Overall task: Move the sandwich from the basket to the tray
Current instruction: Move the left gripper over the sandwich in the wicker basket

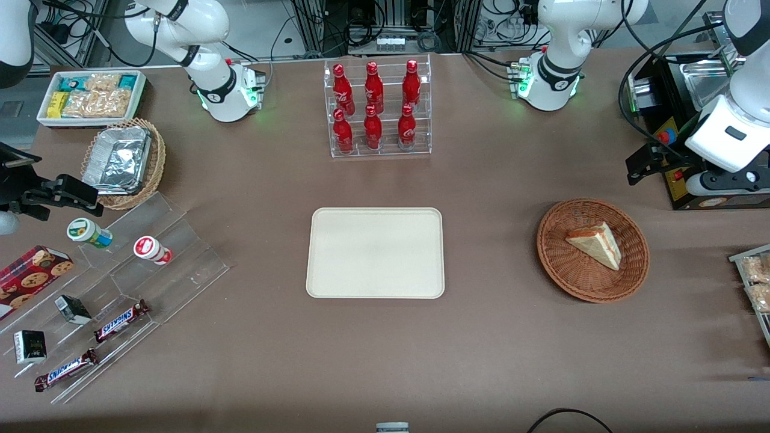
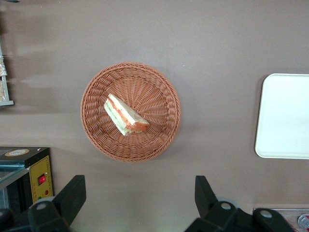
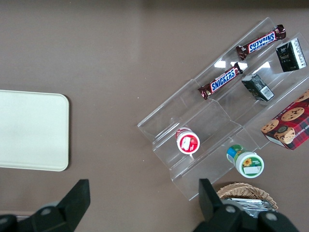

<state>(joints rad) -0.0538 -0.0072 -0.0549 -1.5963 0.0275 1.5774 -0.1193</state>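
The sandwich [image 1: 594, 243] lies in the basket [image 1: 631, 270] at about 3 o'clock from the tray [image 1: 375, 252] on the surface [image 1: 493, 337]; the end effector [image 2: 137, 198] hovers above, fingers [image 2: 72, 193] wide apart, touching nothing.

A robot lab set up as a mock snack shop

Two white robot arms are bolted at the table [image 1: 511, 361] edge farthest from the front camera, with loose cables, metal framing and power gear past it. On the brown tabletop, shop goods are laid out for display: red soda bottles [image 1: 374, 105] in a clear rack, chocolate bars [image 1: 122, 320] and small cups [image 1: 89, 233] on clear stepped shelves, a cookie box [image 1: 30, 276], a white bin of snack packets [image 1: 91, 96] and foil containers [image 1: 117, 159] in a tan basket. The working arm's gripper [image 2: 137, 205] hangs above the table near a black control box [image 1: 680, 174], fingers spread.
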